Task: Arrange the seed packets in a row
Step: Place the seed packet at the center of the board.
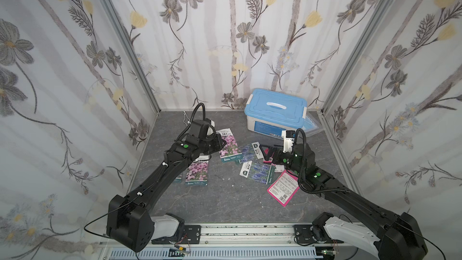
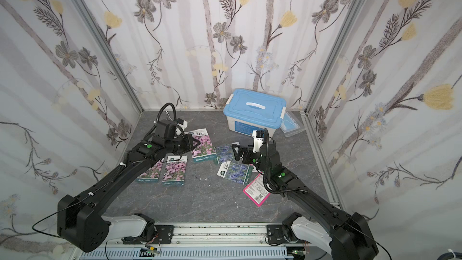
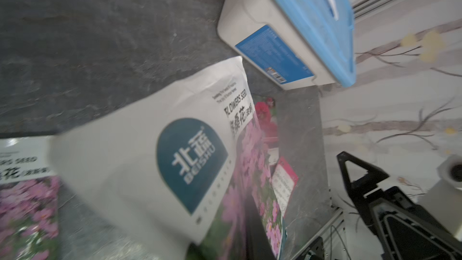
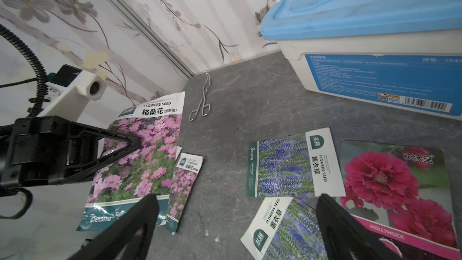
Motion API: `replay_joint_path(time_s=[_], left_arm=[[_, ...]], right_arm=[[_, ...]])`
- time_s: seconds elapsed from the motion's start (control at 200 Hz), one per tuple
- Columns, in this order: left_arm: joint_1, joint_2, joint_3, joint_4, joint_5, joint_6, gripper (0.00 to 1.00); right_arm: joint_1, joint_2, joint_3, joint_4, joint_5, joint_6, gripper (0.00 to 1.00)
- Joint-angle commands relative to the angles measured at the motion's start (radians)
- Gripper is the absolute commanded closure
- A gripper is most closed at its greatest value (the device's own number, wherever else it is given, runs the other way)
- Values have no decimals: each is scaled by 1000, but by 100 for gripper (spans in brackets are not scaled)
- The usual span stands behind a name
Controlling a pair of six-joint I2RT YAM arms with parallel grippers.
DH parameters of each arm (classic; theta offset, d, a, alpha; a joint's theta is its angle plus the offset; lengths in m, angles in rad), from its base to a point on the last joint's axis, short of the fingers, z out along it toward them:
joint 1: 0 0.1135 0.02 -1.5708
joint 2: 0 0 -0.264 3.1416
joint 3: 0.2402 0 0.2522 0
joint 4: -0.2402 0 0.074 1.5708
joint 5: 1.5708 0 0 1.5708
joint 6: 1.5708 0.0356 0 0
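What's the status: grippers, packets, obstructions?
Left gripper shut on pink-flower packet. Right gripper open, empty. Remaining packets scattered, no row yet. Blue-lidded box behind.

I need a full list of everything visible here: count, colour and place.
held packet: one, pink flowers, in the left gripper.
pink packets: two, pink flowers, flat, left side.
lavender packets: two, purple-blue, centre.
hollyhock packet: one, magenta, right of the lavender packets.
pink-backed packet: one, pink, face down, front right.
box: one, white with blue lid, back right.
pouch: one, clear with blue edge, right of the box.
tongs: one, metal, back left.
table: one, dark grey, under everything.
left gripper: one, black, shut on the held packet.
right gripper: one, black, open over the lavender packets.
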Motion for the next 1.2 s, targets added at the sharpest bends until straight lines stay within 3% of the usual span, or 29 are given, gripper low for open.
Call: replay_joint_path(time_s=[0.0, 0.255, 0.734, 0.869, 1.194], left_arm=[[2, 25, -27, -191, -83, 136, 100], [-18, 107, -93, -124, -131, 133, 100], [-100, 343, 24, -113, -313, 174, 97], [-110, 392, 40, -128, -357, 191, 94], [-140, 469, 60, -119, -402, 205, 73]], right_arm=[[0, 48, 29, -43, -23, -84, 1], [0, 157, 51, -33, -32, -113, 0], [0, 174, 25, -26, -17, -141, 0], [0, 166, 2, -12, -8, -140, 1], [0, 153, -43, 10, 3, -146, 0]])
